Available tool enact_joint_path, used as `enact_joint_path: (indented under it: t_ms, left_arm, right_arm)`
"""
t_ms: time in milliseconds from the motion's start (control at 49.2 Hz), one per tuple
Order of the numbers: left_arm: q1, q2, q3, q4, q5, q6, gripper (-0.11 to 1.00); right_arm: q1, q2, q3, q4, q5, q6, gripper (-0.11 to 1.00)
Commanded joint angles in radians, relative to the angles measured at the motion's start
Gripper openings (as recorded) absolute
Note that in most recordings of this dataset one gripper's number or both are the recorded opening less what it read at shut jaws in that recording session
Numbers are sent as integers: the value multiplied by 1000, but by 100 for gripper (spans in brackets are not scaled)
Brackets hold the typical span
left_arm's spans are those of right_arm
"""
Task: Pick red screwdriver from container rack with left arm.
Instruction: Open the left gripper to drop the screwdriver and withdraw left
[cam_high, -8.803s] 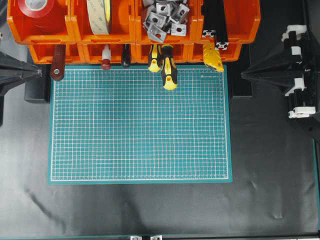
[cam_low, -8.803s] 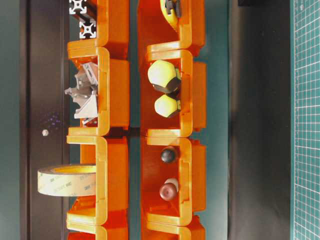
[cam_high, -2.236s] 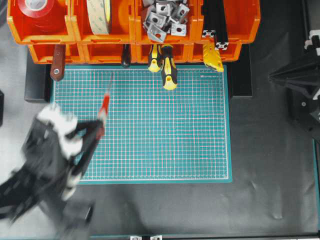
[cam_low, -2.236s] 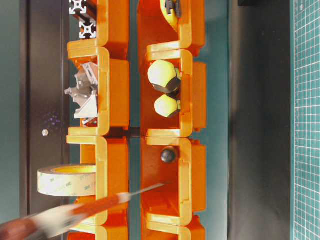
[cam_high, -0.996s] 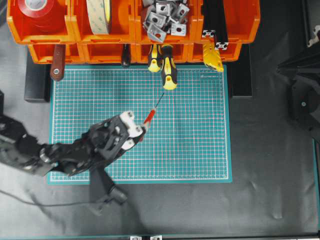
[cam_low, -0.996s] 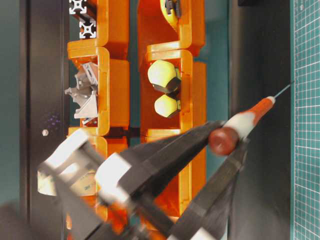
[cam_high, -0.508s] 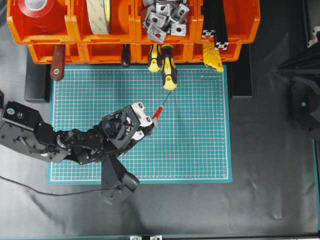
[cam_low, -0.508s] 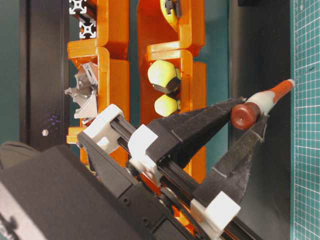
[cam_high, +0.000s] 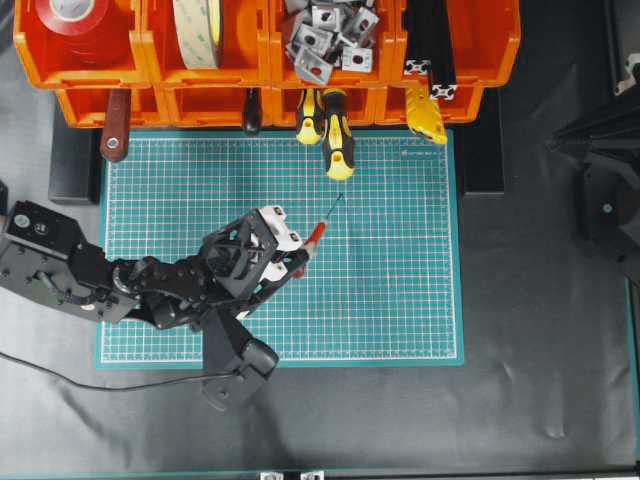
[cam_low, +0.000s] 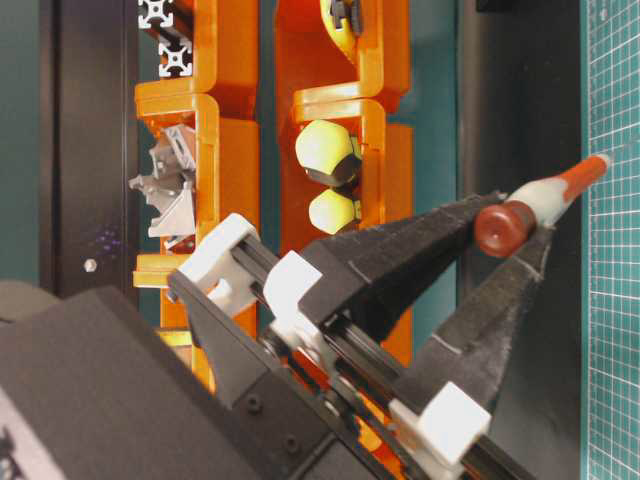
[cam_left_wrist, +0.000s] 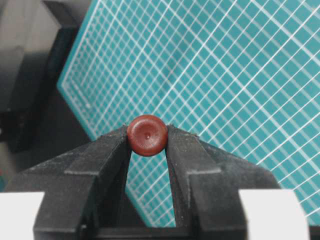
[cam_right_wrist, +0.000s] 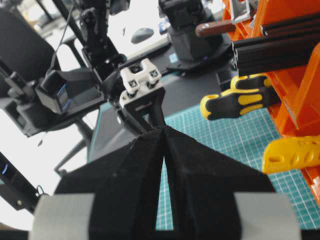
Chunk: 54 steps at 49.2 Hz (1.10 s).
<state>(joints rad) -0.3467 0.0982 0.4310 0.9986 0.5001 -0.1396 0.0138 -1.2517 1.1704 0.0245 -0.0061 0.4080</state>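
Shifted a long way over the green gridded cutting mat (cam_high: 380, 290), with the slim red-handled precision screwdriver (cam_high: 313, 238) pinched by the black left gripper (cam_high: 298, 252), well clear of the orange two-tier bin rack (cam_high: 480, 60): pick apparently done, parked right gripper (cam_right_wrist: 162, 165) closed, empty.

Green mat (cam_high: 390, 280) — yellow-black screwdrivers (cam_high: 337, 140)

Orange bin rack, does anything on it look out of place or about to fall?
One yellow-and-black screwdriver juts much farther out of the orange rack than its neighbour, its handle hanging over the green mat. Otherwise nothing looks spilled or damaged.
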Motion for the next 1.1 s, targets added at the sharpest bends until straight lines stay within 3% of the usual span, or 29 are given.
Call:
enact_joint_path:
  t_ms: [0, 61, 244, 325, 508, 691, 834, 935, 1077]
  left_arm:
    - [2, -21, 5, -2, -12, -34, 24]
    - [3, -21, 20, -2, -14, -60, 30]
    - [2, -23, 49, -2, -20, -153, 79]
    - [2, -25, 55, -2, -29, -209, 89]
    - [0, -41, 81, -2, -49, -308, 88]
    - [-9, -130, 114, -2, -52, -485, 88]
    - [-17, -262, 146, -2, -54, -649, 87]
    - [-25, -382, 179, -2, -72, -713, 87]
    - [-32, -563, 232, -2, -100, -752, 87]
  right_arm:
    - [-2, 8, -32, -2, -3, 2, -1]
    - [-3, 8, -31, -2, -3, 2, -1]
    - [-3, 12, -29, -2, -2, 5, -1]
    - [-3, 12, -29, -2, -2, 5, -1]
    - [-2, 11, -29, -2, -2, 5, -1]
    - [-2, 6, -32, -2, 8, 3, -1]
    - [-3, 6, -31, -2, 20, 2, -1]
    - [-3, 5, -32, -2, 38, 2, -1]
    - [-3, 5, -32, -2, 43, -3, -1]
